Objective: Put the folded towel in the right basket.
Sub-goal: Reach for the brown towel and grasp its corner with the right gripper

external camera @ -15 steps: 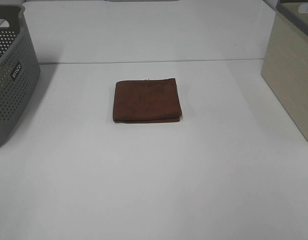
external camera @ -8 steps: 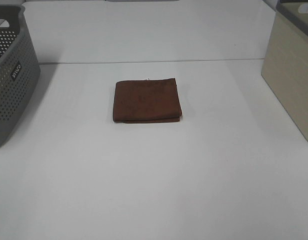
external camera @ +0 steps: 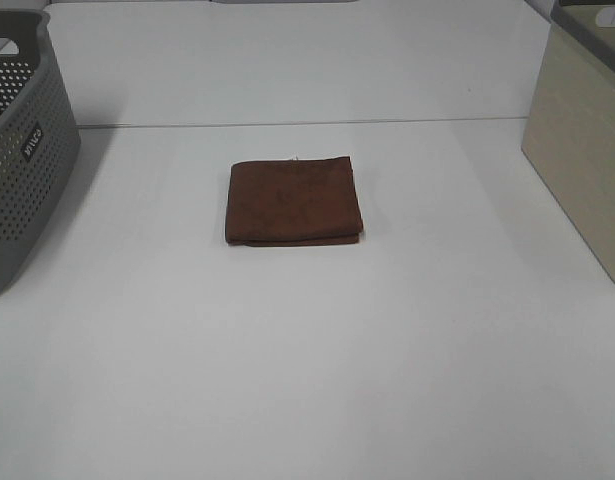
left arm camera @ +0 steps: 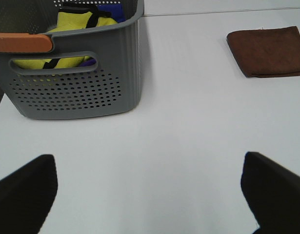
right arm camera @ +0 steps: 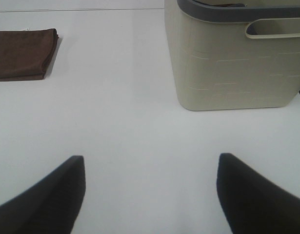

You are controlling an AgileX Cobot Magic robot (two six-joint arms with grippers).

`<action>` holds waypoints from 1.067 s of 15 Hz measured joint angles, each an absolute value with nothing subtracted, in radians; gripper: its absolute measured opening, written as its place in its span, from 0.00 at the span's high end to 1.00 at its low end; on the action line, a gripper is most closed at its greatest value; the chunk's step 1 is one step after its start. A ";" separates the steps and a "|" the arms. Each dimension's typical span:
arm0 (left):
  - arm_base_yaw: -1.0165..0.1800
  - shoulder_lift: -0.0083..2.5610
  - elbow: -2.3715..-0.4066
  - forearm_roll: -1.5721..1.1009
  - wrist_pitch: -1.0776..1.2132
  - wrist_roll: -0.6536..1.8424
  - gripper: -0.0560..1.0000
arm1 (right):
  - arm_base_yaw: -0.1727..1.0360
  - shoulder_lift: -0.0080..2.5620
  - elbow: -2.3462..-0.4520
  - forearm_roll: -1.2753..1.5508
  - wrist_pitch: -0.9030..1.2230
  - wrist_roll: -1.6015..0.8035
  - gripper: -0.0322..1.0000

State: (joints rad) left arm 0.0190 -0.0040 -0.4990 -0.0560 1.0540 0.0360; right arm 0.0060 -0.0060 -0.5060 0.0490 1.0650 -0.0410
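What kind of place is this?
Probably a test bench staged for laundry sorting: a white table, a folded brown towel, a grey basket and a beige basket at opposite sides.

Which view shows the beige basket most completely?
The right wrist view: the beige basket shows almost whole there, with its dark rim and handle slot. The exterior high view cuts it at the frame's right edge, showing mostly one wall. The left wrist view misses it.

grey perforated basket [external camera: 17, 190]: sitting at the left edge of the white table [external camera: 307, 360], holding a yellow item [left arm camera: 76, 22] and a blue item [left arm camera: 115, 10].
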 joint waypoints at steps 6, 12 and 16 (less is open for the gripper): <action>0.019 -0.004 -0.499 -0.056 1.054 0.036 0.03 | 0.006 -0.006 -0.506 0.049 1.065 -0.041 0.28; 0.019 -0.004 -0.499 -0.056 1.054 0.036 0.03 | 0.006 0.015 -0.510 0.050 1.064 -0.041 0.28; 0.019 -0.004 -0.499 -0.056 1.054 0.036 0.03 | 0.006 0.363 -0.630 0.107 0.856 -0.041 0.28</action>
